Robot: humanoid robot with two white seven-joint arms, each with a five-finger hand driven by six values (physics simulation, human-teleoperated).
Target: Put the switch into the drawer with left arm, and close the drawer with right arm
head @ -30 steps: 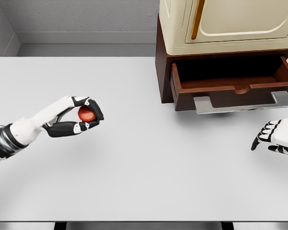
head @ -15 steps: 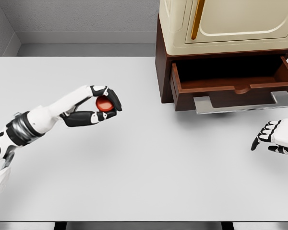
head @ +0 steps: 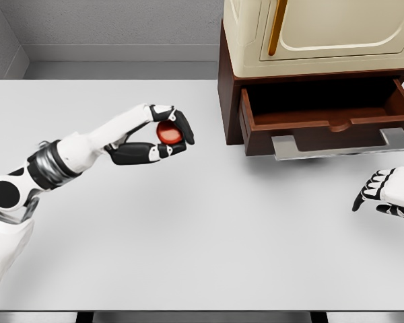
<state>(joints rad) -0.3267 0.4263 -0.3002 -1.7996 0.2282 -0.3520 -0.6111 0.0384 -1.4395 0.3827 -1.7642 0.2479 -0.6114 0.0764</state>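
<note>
A small round red switch [head: 167, 132] is pinched between the thumb and fingers of my left hand [head: 170, 134], which hovers above the table a little left of the cabinet. The brown wooden drawer [head: 330, 116] stands pulled out at the upper right, its dark inside showing and a flat metal handle [head: 337, 145] along its front. My right hand [head: 384, 194] rests at the right edge below the drawer, its fingers loosely spread and holding nothing.
A cream cabinet [head: 320, 33] with an orange vertical handle sits on top of the drawer unit. The white table [head: 209, 229] stretches under both arms, with a grey wall behind it.
My left arm has carried the switch up and to the right, toward the drawer. The right hand and the drawer have not moved.
</note>
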